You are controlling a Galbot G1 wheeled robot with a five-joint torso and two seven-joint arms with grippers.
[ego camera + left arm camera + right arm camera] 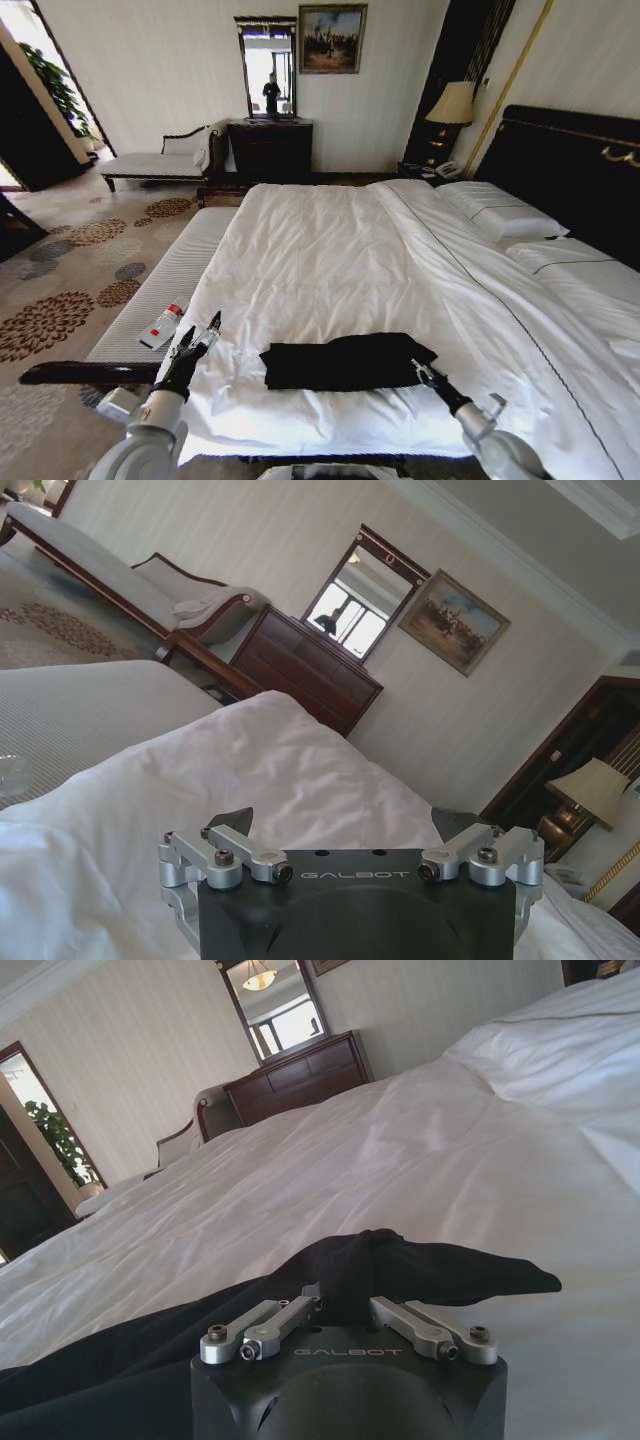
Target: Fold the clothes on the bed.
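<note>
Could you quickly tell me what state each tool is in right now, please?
Left tool: open, empty, above the bed.
Right tool: shut on the black T-shirt.

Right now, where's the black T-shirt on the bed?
In the head view the black T-shirt lies bunched on the white duvet near the bed's foot edge, between the grippers: right gripper at its right end, left gripper off to its left.

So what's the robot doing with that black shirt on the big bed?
It is folding it. The black T-shirt lies bunched into a strip near the foot of the bed. The right gripper is pinching one end of it. The left gripper hangs open over the duvet, beside the shirt's other end.
</note>
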